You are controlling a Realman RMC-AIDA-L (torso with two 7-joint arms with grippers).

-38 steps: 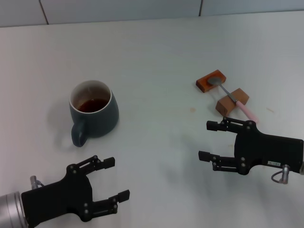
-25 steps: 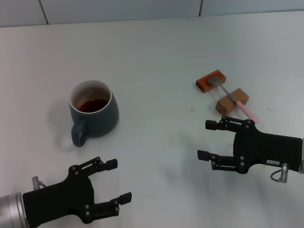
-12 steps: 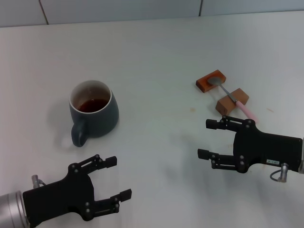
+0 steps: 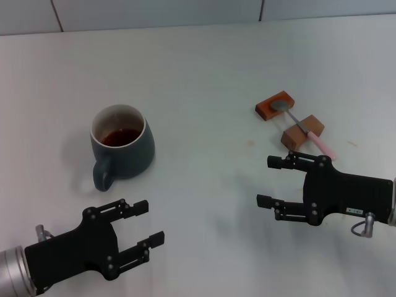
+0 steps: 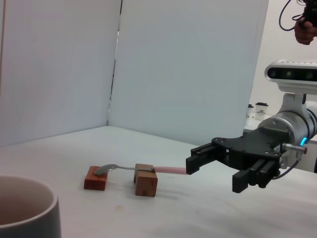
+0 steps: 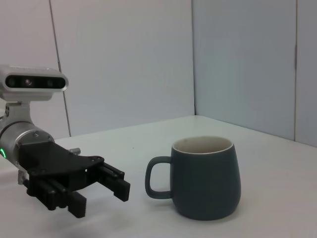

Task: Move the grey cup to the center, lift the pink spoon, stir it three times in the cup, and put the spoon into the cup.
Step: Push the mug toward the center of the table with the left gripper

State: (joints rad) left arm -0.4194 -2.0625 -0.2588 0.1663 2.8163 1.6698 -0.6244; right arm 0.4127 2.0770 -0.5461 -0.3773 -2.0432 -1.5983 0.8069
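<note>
Left hand (image 4: 145, 221) and right hand (image 4: 266, 181) gape apart; pink spoon's (image 4: 303, 127) handle tip visible.

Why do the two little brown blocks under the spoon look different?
The farther block is flat, low and reddish-orange; the nearer block is taller, chunkier and a paler tan. The farther block holds up the grey bowl of the pink spoon, while the nearer block carries its handle, whose pink end pokes out past it. Both look like wood, sit on the white table, and together prop the spoon up.
</note>
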